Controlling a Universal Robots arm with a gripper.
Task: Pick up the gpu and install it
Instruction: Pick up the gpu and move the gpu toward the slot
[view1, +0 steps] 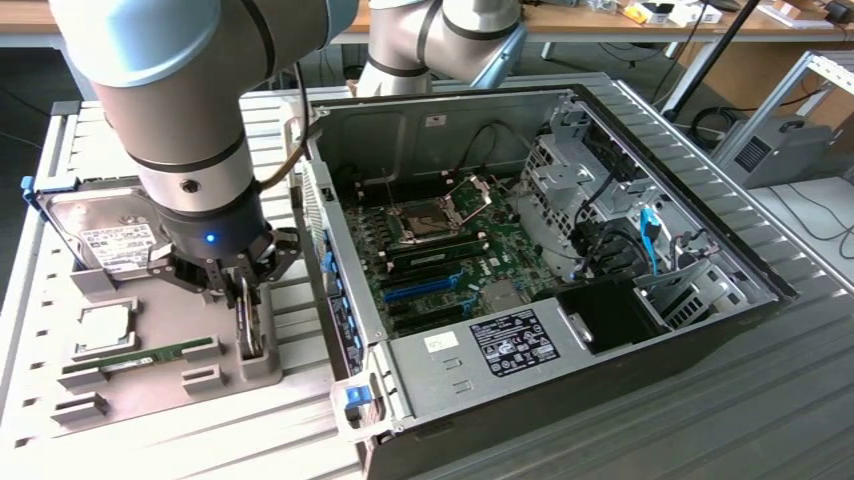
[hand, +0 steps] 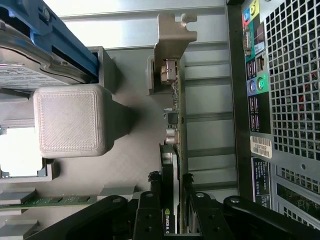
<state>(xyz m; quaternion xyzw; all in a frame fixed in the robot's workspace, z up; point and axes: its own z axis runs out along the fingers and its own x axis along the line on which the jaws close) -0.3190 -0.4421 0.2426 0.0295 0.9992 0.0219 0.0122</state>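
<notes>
At the exterior view's left, a matte grey tray (view1: 180, 305) with blocky moulded holders is laid on a ribbed metal table (view1: 747, 400). A boxy silver hard drive (view1: 114, 243) with a white label is propped in it. Below that a square, metal-capped processor (view1: 104, 328) and a narrow green memory stick (view1: 154, 355) are set in their recesses.

Just beside these, the gpu (view1: 248, 330) is stood on its long edge in a slotted holder at the tray's edge nearest the case. It is seen as a thin dark board. The black gripper (view1: 240, 285) is lowered onto it from above, below a glossy blue-grey arm.

In the wrist view the gpu (hand: 176, 120) is seen edge-on, with its stamped silver bracket (hand: 172, 40) at the far end and small components along the board. The gripper (hand: 172, 220) is closed on the card: black fingers (hand: 149, 215) are pressed against both faces. A rough layered grey block (hand: 70, 120) is set alongside.

Further right, an open computer case (view1: 441, 130) of bare sheet steel is laid on its side. A green motherboard (view1: 454, 250) is exposed inside it, and its rear panel (hand: 295, 100) is perforated with a square grille.
</notes>
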